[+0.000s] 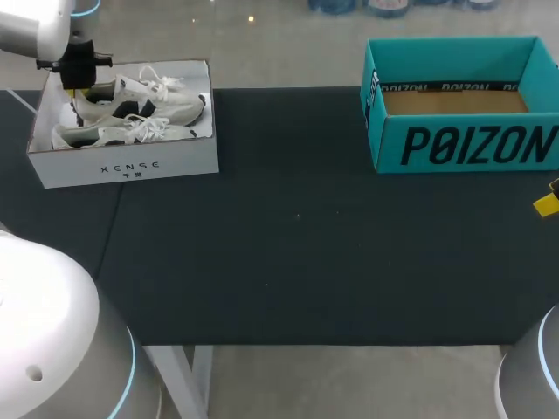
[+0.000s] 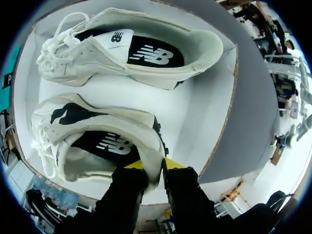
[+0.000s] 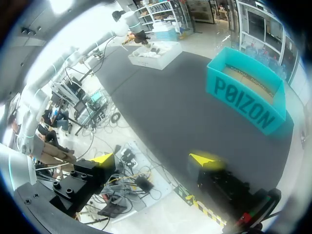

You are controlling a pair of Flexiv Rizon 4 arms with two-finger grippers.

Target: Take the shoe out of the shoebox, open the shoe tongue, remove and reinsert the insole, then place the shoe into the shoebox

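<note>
The left tool (image 2: 152,165) pinches the heel collar of the nearer shoe (image 2: 97,131) inside the white shoebox (image 2: 195,117); its fingers hide the heel's back. A second shoe (image 2: 146,48) lies just ahead, alongside. The right tool (image 3: 153,158) is spread wide off the desk (image 3: 161,102) edge, with a teal box (image 3: 243,102) well ahead.

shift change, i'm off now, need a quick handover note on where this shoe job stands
Left pincer: shut on the heel rim of one shoe, one finger inside it, one outside.
Right pincer: open and empty, by the right edge of the table, away from both boxes.
Things: both shoes lie in the white box, the second shoe beside the gripped one. The teal box holds no shoe.
Done: the grasp only; the shoe is not yet lifted out.
Left: lift it out, open the tongue, insole out and back in, shoe back into the box.
</note>
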